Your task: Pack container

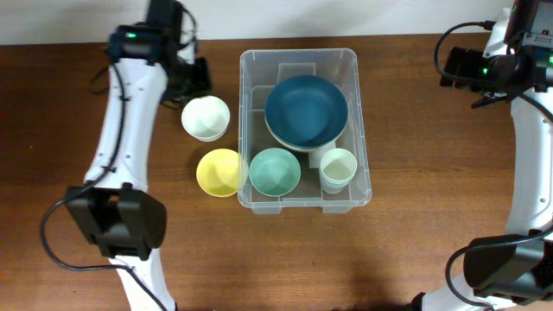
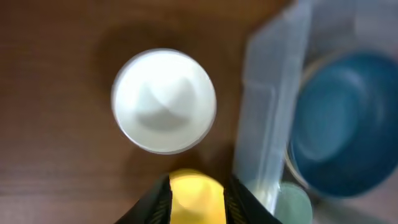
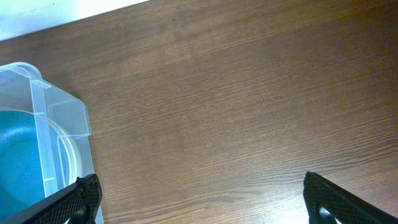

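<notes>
- The left claw (image 2: 198, 185) is partly open and grips nothing; a yellow bowl (image 2: 196, 202) shows through the gap between its fingers.
- A white bowl (image 2: 163, 101) sits on the counter (image 2: 56, 124) just ahead of it.
- The container (image 2: 267, 106) stands to this claw's right, holding a blue bowl (image 2: 345, 124), a teal bowl (image 1: 275, 170) and a pale cup (image 1: 338, 168).
- The right claw (image 3: 208, 205) is spread wide and empty above the counter, with the container off to its left.

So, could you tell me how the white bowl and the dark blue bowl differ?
The small white round bowl stands on the wooden table left of the clear plastic container; the dark blue round bowl sits inside it. The blue bowl is clearly wider. Both are upright and empty.
</notes>
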`<state>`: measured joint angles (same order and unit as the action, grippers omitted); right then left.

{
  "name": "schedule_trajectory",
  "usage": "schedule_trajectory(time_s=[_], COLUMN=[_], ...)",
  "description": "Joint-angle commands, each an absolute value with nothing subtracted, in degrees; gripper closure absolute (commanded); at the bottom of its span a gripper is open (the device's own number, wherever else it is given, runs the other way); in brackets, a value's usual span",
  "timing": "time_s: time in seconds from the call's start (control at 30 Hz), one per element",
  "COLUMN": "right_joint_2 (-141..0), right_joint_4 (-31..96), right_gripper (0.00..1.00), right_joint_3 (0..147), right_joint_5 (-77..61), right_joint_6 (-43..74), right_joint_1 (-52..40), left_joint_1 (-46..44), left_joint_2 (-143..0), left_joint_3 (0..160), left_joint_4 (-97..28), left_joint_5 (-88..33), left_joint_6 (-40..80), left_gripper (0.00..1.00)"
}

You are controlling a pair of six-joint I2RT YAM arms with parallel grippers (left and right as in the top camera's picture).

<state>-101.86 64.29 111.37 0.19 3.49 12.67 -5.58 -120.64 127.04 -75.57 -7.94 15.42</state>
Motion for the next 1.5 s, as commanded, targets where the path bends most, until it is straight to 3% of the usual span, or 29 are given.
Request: schedule_trajectory(time_s=[0.0,0.03,0.1,0.33,1.17,1.3,1.4,1.47], right_joint_2=[-101.62,-101.62,-101.62,-101.62,-101.62,-101.62,-101.62,-101.62], right_joint_4=[64.16,64.16,64.16,64.16,64.16,64.16,64.16,64.16], right_gripper=[0.01,0.01,0.01,0.01,0.01,0.01,0.01,0.01], right_joint_3=[111.55,111.55,111.55,111.55,111.55,111.55,111.55,111.55], right_joint_5=[0.51,0.51,0.51,0.51,0.51,0.51,0.51,0.51], right_joint_6=[3.88,3.88,3.88,3.88,3.88,3.88,3.88,3.88], right_joint_1=[12.84,12.84,12.84,12.84,12.84,12.84,12.84,12.84], left_joint_1=[-4.16,-3.97,-3.84,-2.79,-1.10,-1.04,-0.51,0.12], left_joint_2=[-121.95,-122.74,-124.33,-130.54,-145.14,-145.40,-145.14,-144.92], left_joint_3=[126.13,126.08,126.04,126.04,125.67,125.67,125.73,125.73], left_joint_4=[-73.91,-73.93,-73.89,-73.71,-72.84,-72.90,-73.10,-73.47], left_joint_5=[-6.50,-5.58,-3.60,-2.28,-2.33,-2.31,-2.31,-2.31], left_joint_6=[18.92,20.21,21.47,22.76,24.45,24.40,24.40,24.40], left_gripper=[0.76,0.84,0.89,0.74,0.73,0.82,0.97,0.98])
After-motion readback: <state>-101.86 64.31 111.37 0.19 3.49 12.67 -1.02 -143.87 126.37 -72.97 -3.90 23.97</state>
